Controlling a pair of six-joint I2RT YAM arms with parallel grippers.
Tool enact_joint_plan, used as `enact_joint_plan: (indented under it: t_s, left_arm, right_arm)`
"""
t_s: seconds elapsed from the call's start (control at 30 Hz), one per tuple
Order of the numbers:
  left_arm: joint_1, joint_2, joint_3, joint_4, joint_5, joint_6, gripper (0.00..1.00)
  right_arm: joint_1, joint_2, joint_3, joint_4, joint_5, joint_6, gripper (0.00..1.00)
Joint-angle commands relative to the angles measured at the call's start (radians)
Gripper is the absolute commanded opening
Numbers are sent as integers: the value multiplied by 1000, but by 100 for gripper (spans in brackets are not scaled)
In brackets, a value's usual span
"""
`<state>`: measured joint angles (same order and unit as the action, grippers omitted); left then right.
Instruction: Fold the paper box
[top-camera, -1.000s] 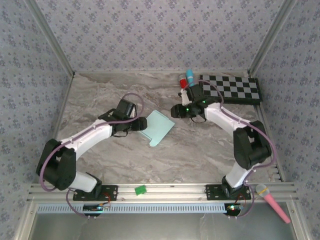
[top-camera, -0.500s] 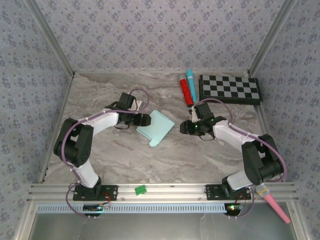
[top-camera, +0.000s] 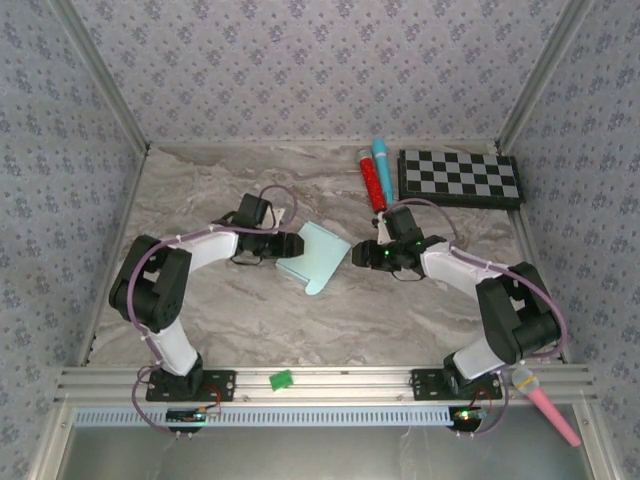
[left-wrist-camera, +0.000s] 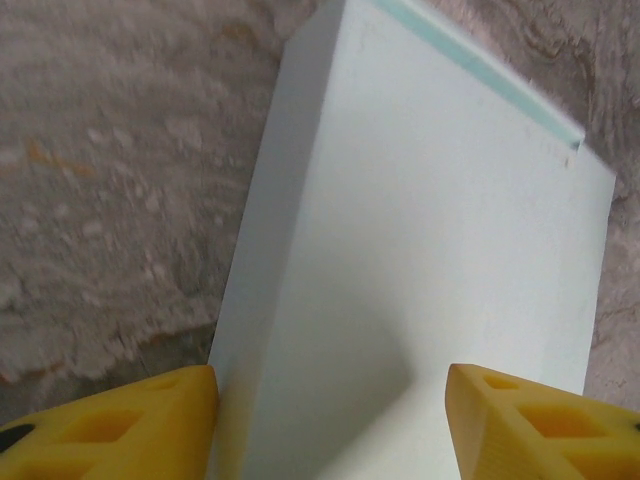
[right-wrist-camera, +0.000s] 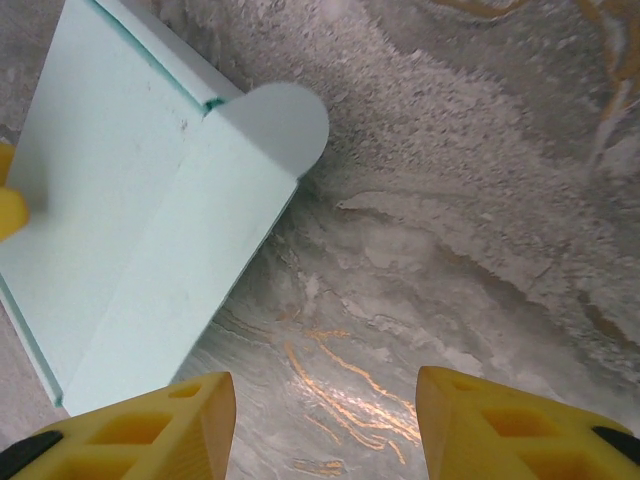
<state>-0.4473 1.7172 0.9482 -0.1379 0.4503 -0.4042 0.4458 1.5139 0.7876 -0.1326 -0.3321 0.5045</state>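
The paper box (top-camera: 315, 256) is a pale mint-blue, flat folded shape lying mid-table, with a rounded flap (right-wrist-camera: 275, 125) sticking out at one end. My left gripper (top-camera: 293, 243) is at its left edge. In the left wrist view the box (left-wrist-camera: 420, 250) lies under the left gripper (left-wrist-camera: 330, 430), whose jaws are open; one fingertip (left-wrist-camera: 120, 420) sits against the box's side wall and the other is over its top face. My right gripper (top-camera: 358, 253) is just right of the box, open over bare marble (right-wrist-camera: 325, 430), with the box (right-wrist-camera: 130, 230) to its upper left.
A black-and-white checkerboard (top-camera: 460, 178) lies at the back right, with a red marker (top-camera: 374, 182) and a blue marker (top-camera: 384, 160) beside it. A green piece (top-camera: 280, 379) rests on the front rail and a pink object (top-camera: 548, 404) at the front right. Patterned walls enclose the table.
My right gripper came down from beside the markers to the box's right side. My left gripper swung in to the box's left edge and its jaws narrowed a little.
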Motion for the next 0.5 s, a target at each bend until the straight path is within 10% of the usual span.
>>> enact_joint_plan:
  t_s: [0.0, 0.47]
  left_arm:
    - [-32, -68, -31, 51, -31, -78, 59]
    - [-119, -128, -109, 100, -146, -207, 56]
  right_arm:
    - [13, 28, 4, 43, -37, 29, 52]
    - [19, 103, 15, 163, -155, 45, 55]
